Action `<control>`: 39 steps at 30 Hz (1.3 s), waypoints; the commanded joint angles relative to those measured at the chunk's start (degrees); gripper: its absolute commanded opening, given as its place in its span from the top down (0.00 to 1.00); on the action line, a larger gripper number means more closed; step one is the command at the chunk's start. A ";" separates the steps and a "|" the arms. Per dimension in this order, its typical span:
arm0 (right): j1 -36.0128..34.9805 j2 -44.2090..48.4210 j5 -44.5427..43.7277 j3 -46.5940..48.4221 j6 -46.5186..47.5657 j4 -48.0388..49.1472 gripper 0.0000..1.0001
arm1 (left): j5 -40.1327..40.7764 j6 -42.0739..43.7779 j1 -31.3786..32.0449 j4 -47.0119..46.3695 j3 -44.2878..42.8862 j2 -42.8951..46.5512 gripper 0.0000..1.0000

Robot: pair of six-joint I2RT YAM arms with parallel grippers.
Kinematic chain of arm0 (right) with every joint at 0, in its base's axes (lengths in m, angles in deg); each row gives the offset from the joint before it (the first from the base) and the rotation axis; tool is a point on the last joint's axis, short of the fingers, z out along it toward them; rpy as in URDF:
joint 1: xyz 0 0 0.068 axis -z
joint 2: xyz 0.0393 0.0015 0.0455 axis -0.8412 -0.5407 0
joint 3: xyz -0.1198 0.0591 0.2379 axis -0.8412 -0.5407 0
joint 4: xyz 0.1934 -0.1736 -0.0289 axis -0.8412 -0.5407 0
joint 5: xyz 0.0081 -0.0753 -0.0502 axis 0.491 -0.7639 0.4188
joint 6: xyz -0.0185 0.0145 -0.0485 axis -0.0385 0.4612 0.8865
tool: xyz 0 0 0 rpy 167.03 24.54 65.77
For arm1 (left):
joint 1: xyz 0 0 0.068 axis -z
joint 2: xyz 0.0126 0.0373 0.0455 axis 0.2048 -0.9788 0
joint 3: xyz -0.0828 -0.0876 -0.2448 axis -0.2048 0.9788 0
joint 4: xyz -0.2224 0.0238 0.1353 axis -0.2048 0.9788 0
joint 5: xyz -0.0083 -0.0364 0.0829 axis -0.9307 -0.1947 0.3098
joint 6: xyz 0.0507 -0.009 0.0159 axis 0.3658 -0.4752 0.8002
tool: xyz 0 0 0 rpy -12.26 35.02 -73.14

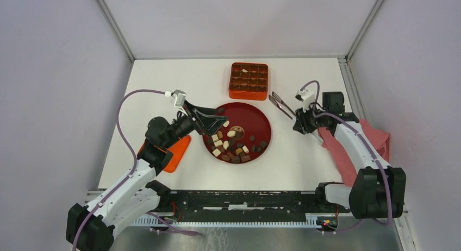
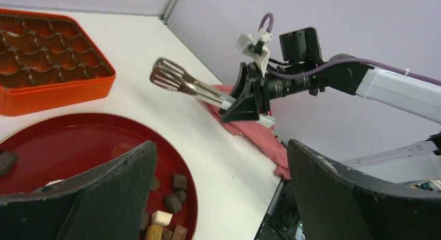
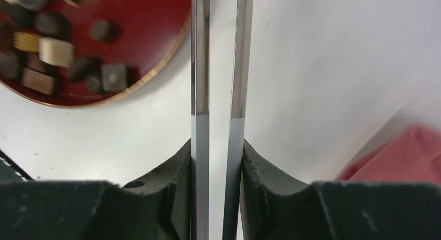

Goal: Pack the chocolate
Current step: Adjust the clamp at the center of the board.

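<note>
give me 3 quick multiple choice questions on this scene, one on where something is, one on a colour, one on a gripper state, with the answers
1. Where do most chocolate pieces lie? A in the orange box; B on the red plate; C on the cloth.
2. What colour is the cloth? A pink; B blue; C green.
3. The right gripper is: A open and empty; B shut on a chocolate piece; C shut on metal tongs.
Answers: 1 B, the pile sits on the plate while only one cream piece shows in the box; 2 A, it shows pink in the top and wrist views; 3 C, its fingers clamp the tongs' two handles.
</note>
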 commanded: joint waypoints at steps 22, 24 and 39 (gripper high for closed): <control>4.94 -19.13 -14.76 -9.40 0.40 10.90 0.40 | 4.23 7.94 0.14 7.95 1.34 5.13 0.00; 4.92 -19.23 -15.33 -8.96 0.92 10.42 0.38 | 3.90 7.94 0.10 7.69 1.24 4.75 0.00; -1.10 -22.76 -20.26 -5.74 4.48 6.88 0.60 | 3.49 7.17 0.12 8.29 1.99 6.51 0.00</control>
